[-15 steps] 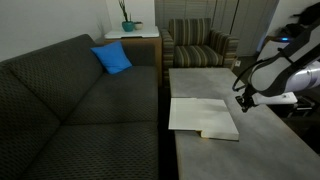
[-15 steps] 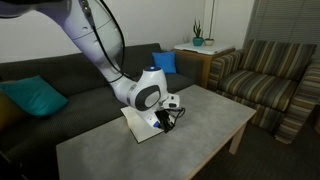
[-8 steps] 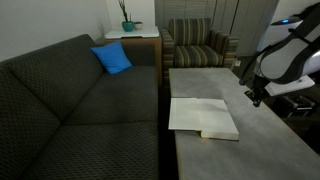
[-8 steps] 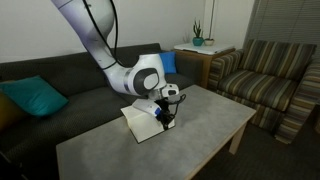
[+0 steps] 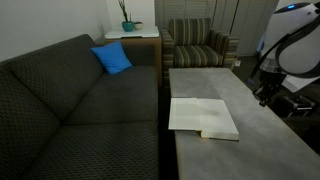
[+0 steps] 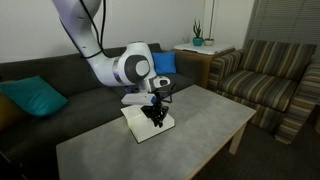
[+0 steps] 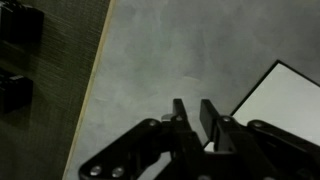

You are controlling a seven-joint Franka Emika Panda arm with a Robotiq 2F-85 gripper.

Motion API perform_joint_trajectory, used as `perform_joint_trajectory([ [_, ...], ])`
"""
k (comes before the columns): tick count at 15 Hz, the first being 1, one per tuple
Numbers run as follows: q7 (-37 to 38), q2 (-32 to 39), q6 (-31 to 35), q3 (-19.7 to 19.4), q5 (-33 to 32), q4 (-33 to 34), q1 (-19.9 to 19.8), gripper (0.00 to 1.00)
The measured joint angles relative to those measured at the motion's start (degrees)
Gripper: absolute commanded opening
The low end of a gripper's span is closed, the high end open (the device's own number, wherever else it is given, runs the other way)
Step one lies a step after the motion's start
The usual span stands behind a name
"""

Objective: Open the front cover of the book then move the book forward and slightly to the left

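Hovering over the grey table, the empty fingers are sitting slightly apart, likely to push the open white-paged book at four o'clock.

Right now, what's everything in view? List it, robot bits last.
sofa: 1, dark grey, alongside the coffee table
blue cushion: 1, blue, on the sofa near the side table
teal cushion: 1, teal, on the sofa's far end
side table: 1, white top, between sofa and armchair
plant: 1, green, potted, on the side table
armchair: 1, striped, beyond the coffee table
coffee table: 1, grey
book: 1, open, white pages, on the coffee table
arm: 1, white, over the coffee table
fingers: 2, black, narrow gap, holding nothing, over bare tabletop
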Motion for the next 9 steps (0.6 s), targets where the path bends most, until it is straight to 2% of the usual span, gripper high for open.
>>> perform_joint_trajectory([
  [6,-1.7,-3.8,0.1,-0.2,-6.0,-5.3,1.0,0.97],
  [7,-1.8,-4.2,0.1,-0.2,-6.8,-5.9,1.1,1.00],
  [9,-2.1,-4.7,0.1,-0.3,-7.9,-6.7,1.1,1.00],
])
